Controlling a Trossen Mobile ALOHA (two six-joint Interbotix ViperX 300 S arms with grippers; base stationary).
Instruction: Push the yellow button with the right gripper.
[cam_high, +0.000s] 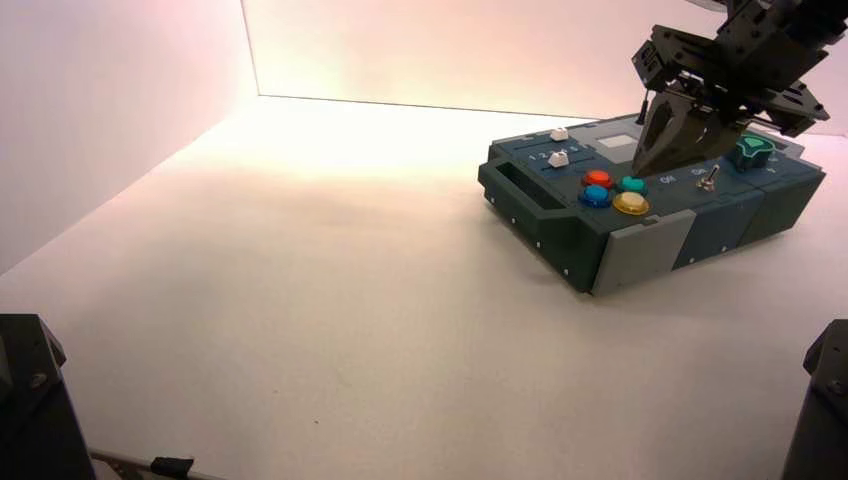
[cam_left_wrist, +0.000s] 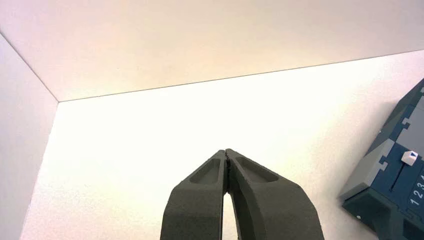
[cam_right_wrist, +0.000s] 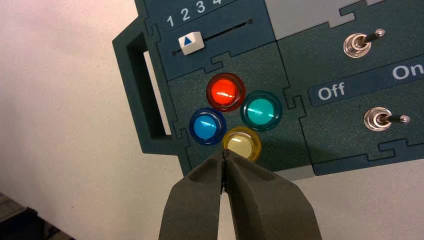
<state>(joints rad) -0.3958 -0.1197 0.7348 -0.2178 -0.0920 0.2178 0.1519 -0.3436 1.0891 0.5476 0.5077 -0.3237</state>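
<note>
The yellow button (cam_high: 631, 204) (cam_right_wrist: 242, 143) sits nearest the front edge of the dark blue-grey box (cam_high: 560, 235), in a cluster with a red (cam_right_wrist: 225, 92), a teal (cam_right_wrist: 261, 110) and a blue button (cam_right_wrist: 207, 126). My right gripper (cam_high: 640, 166) (cam_right_wrist: 225, 153) is shut and empty. It hovers above the box, over the button cluster. In the right wrist view its closed tip overlaps the yellow button's rim. My left gripper (cam_left_wrist: 227, 151) is shut and empty, off to the left of the box, above the white table.
On the box (cam_right_wrist: 150, 145) are a white slider (cam_right_wrist: 191, 42) under the numbers 1 2 3, two metal toggle switches (cam_right_wrist: 357, 44) (cam_right_wrist: 380, 119) by the "Off" and "On" lettering, a teal knob (cam_high: 753, 152) and a handle slot (cam_high: 530, 187). White walls stand behind and left.
</note>
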